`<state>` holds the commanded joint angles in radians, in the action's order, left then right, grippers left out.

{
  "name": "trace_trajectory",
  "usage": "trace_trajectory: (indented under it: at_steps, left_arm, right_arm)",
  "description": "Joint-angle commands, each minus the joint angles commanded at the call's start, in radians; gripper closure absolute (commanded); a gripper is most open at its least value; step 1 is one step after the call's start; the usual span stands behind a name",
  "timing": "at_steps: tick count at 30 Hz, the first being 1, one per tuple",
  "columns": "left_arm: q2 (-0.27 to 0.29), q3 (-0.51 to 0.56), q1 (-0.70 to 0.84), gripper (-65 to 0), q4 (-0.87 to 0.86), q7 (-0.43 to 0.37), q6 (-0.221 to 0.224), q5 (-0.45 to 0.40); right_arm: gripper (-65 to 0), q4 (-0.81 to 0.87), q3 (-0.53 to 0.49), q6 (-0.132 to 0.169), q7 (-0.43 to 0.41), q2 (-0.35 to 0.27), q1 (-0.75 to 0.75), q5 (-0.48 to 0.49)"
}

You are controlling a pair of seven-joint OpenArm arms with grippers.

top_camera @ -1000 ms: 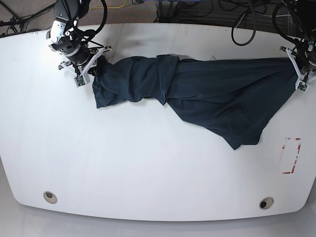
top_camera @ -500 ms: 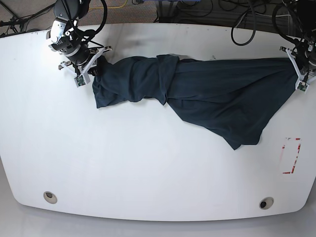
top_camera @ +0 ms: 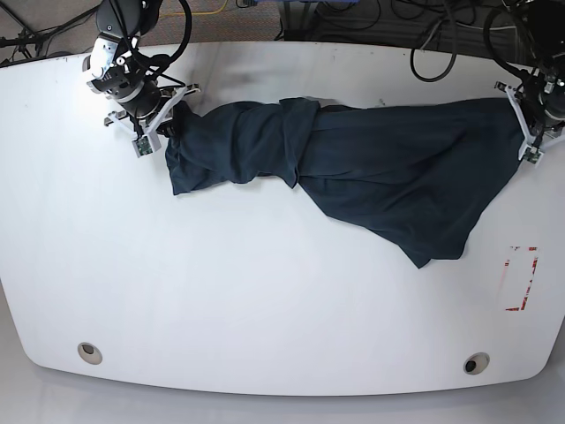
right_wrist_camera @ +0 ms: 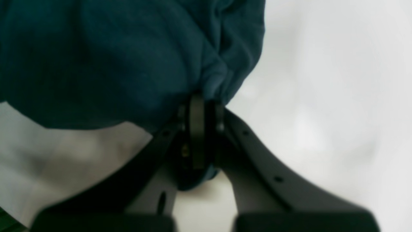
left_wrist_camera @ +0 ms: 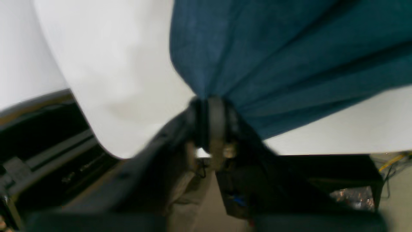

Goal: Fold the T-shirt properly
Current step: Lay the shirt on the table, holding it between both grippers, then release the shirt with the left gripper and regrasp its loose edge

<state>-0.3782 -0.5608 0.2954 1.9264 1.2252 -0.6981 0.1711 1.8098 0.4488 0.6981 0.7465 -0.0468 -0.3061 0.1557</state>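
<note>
The T-shirt [top_camera: 353, 168] lies stretched across the far half of the white table [top_camera: 265, 300], from 10 o'clock to 2 o'clock, its middle bunched and twisted. The right gripper [top_camera: 159, 119] has its jaws closed on a fabric bunch at the 10 o'clock end; the left gripper [top_camera: 528, 124] has its jaws closed on the gathered edge at 2 o'clock. The fabric appears light, soft and limp, and will likely sag and wrinkle; grasp it at hems or corners. The table appears smooth. Cables [top_camera: 433, 44] lie beyond the far edge at 12 o'clock.
</note>
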Motion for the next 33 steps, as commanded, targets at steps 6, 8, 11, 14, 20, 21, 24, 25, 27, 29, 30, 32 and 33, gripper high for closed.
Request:
trace_trajectory:
  at_steps: [6,8,11,14,20,21,24,25,27,29,30,32,33]
  left_arm:
    - [0.002,0.003,-0.063,-44.4,0.000,0.000,0.000,0.002]
    - [0.003,0.005,-0.084,-44.6,0.000,0.000,0.000,0.002]
    - [0.003,0.005,-0.146,-44.9,-0.003,0.000,0.000,0.002]
    - [0.005,0.005,-0.238,-45.1,-0.014,0.000,0.000,0.000]
    - [0.008,0.005,-0.388,-45.1,-0.132,-0.003,0.000,-0.002]
    - [0.008,0.006,-0.436,-45.1,-0.181,-0.005,0.000,-0.002]
    - [0.008,0.006,-0.540,-45.1,-0.315,-0.006,0.000,-0.002]
    - [0.008,0.006,-0.565,-44.9,-0.350,-0.006,0.000,-0.002]
    - [0.008,0.006,-0.614,-44.7,-0.425,-0.012,0.000,-0.002]
    - [0.008,0.006,-0.647,-44.7,-0.489,-0.032,0.000,-0.002]
    - [0.008,0.006,-0.660,-44.7,-0.514,-0.046,0.000,-0.002]
    - [0.008,0.011,-0.681,-44.7,-0.571,-0.091,0.000,-0.002]
    - [0.008,0.028,-0.692,-44.7,-0.603,-0.121,0.000,-0.002]
  right_arm:
    - [0.0,0.000,0.000,0.000,0.000,0.000,0.009,0.000]
    - [0.0,0.000,0.000,0.000,0.000,0.000,0.009,0.000]
    - [0.0,0.000,0.000,0.000,0.000,0.000,0.012,0.000]
    - [0.0,0.000,0.000,0.000,0.000,0.000,0.015,0.000]
    - [0.0,0.000,0.000,0.000,0.000,0.000,0.015,0.000]
    - [0.0,-0.002,0.000,0.000,0.000,0.000,0.018,0.000]
    - [0.0,-0.002,0.000,0.000,0.000,0.002,0.035,0.000]
    - [0.0,-0.002,0.000,0.000,0.000,0.002,0.037,0.000]
    - [0.0,-0.002,0.000,0.000,0.000,0.002,0.035,0.000]
    - [0.0,-0.002,0.000,0.000,0.000,0.002,0.037,0.000]
    - [0.0,-0.002,0.000,0.000,0.000,0.002,0.038,0.000]
    - [0.0,-0.002,0.000,0.000,0.000,0.003,0.043,0.000]
    - [0.0,-0.002,0.000,0.000,0.000,0.003,0.044,0.000]
